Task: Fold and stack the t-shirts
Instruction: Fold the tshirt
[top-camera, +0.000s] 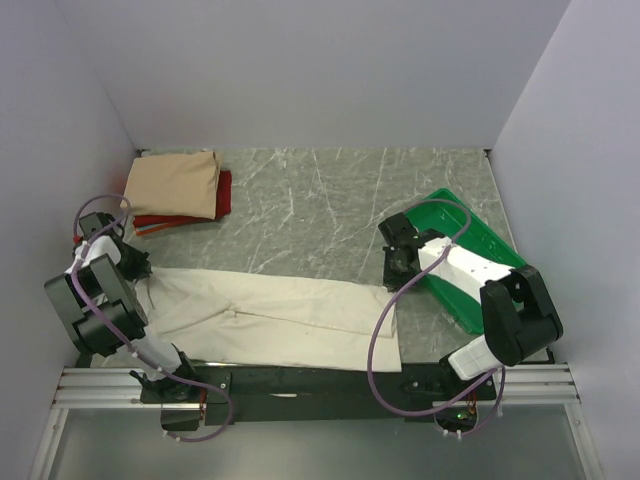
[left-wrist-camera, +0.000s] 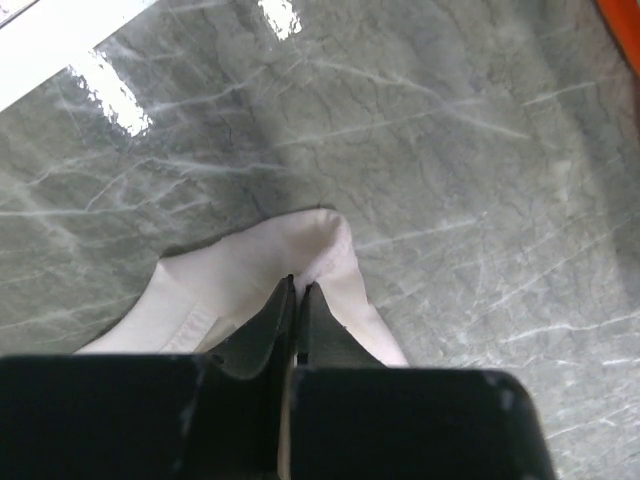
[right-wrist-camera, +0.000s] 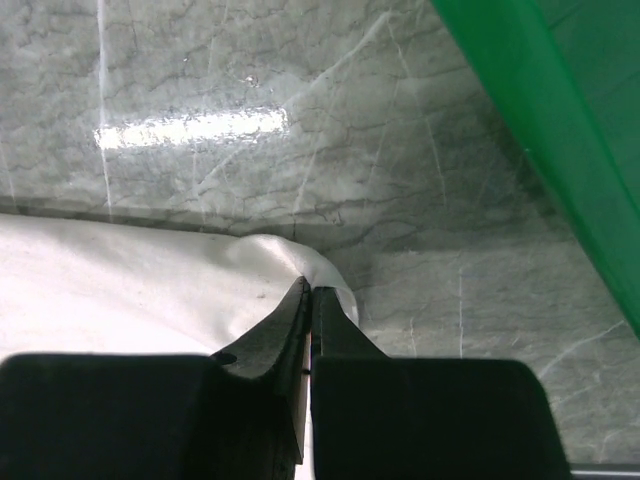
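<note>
Both tools are clenched on the cream t-shirt (top-camera: 270, 315), which lies spread flat across the near part of the table (top-camera: 330, 200), long side running left to right. The left gripper (left-wrist-camera: 298, 292) pinches a small peak of fabric at the shirt's far-left corner, jaws all but touching with only a thin bite of cloth between them. The right gripper (right-wrist-camera: 308, 292) does the same at the far-right corner, just beside the green tray (top-camera: 490, 240). Main risk as I see it: both bites are shallow, right at the hem, so a fast lift or a pull apart could slide the cotton out of one pinch and leave the fold lopsided. I can't tell whether either pinch caught one layer or both; a single layer would let the lower one drag and bunch. If I raise the two ends unevenly, the far edge will land skewed on the near edge. The right arm sits close to the tray, so a swing to the right could knock it or snag cloth on its rim. The tan t-shirt (top-camera: 175, 185) lies folded on top of the red t-shirt (top-camera: 225, 192) at the far left, near the left arm, and a wide sweep there could scuff that stack. The shirt's near edge lies close to the mounting rail (top-camera: 320, 380), so dragging toward me could pull cloth over it.
</note>
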